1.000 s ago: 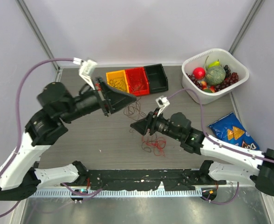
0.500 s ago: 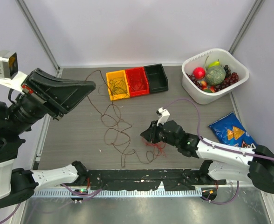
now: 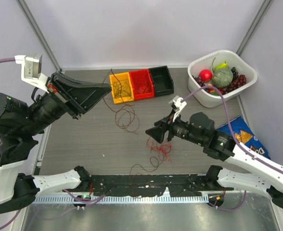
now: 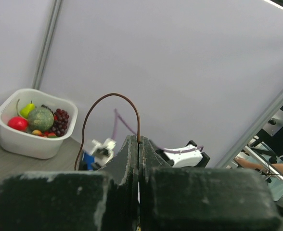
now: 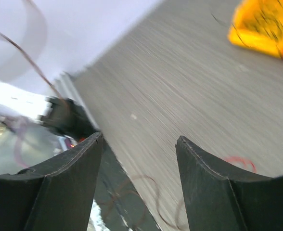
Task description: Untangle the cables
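My left gripper is raised over the table's left side, shut on a thin brown cable. In the left wrist view the brown cable arches up out of the closed jaws. From there it hangs to loose loops on the table, and more brown loops lie near the front rail. A red cable lies bunched on the table. My right gripper hovers just above and left of it, open and empty. In the right wrist view the gripper frames a brown loop, with the red cable to the right.
Yellow, red and black bins sit in a row at the back, with wires in the yellow and red ones. A white basket of fruit stands at back right. A blue chips bag lies under the right arm.
The left gripper swung up and left with the brown cable, drawing it out of the tangle, then came partway back. The right gripper pressed down by the red cable, then lifted and opened.
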`<control>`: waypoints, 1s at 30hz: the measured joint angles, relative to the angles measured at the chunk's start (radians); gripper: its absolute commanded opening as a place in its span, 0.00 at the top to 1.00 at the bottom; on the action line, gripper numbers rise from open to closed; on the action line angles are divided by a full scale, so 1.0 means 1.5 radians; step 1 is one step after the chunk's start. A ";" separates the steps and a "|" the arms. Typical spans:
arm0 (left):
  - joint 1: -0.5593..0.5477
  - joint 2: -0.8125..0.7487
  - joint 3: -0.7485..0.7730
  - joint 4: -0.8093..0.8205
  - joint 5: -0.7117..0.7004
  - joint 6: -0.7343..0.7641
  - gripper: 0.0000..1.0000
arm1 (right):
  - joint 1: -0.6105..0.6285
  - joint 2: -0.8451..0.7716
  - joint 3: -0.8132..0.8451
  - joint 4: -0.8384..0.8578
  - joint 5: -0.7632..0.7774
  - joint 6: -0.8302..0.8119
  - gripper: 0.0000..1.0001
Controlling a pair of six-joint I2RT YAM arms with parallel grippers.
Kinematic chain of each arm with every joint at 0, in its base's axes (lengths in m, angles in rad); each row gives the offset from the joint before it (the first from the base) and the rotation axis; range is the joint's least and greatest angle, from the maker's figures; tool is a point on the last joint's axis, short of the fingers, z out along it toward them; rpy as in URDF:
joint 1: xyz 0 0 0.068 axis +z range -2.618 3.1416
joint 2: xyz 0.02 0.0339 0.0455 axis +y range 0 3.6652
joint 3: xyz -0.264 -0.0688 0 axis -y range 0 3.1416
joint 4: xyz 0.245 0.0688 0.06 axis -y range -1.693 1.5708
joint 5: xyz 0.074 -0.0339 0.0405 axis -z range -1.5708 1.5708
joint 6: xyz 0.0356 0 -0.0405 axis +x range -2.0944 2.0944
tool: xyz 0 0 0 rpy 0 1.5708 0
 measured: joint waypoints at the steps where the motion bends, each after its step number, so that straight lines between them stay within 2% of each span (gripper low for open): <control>1: 0.000 0.000 -0.003 0.000 -0.001 0.000 1.00 | 0.000 -0.006 0.021 0.011 -0.030 -0.003 0.32; 9: 0.000 -0.011 -0.064 0.003 -0.017 0.000 1.00 | 0.001 0.050 0.123 0.148 -0.145 0.014 0.32; 20: 0.000 -0.040 -0.232 0.009 -0.056 -0.006 1.00 | 0.001 0.078 0.129 0.122 -0.144 -0.010 0.34; 23: 0.000 -0.036 -0.260 0.010 -0.066 -0.008 1.00 | 0.001 0.075 0.129 0.095 -0.097 -0.025 0.34; 27: 0.000 -0.039 -0.287 0.013 -0.075 -0.015 1.00 | 0.005 0.065 0.141 -0.005 0.095 -0.050 0.33; 30: 0.000 -0.045 -0.313 0.017 -0.082 -0.021 1.00 | 0.000 0.062 0.157 -0.052 0.157 -0.088 0.32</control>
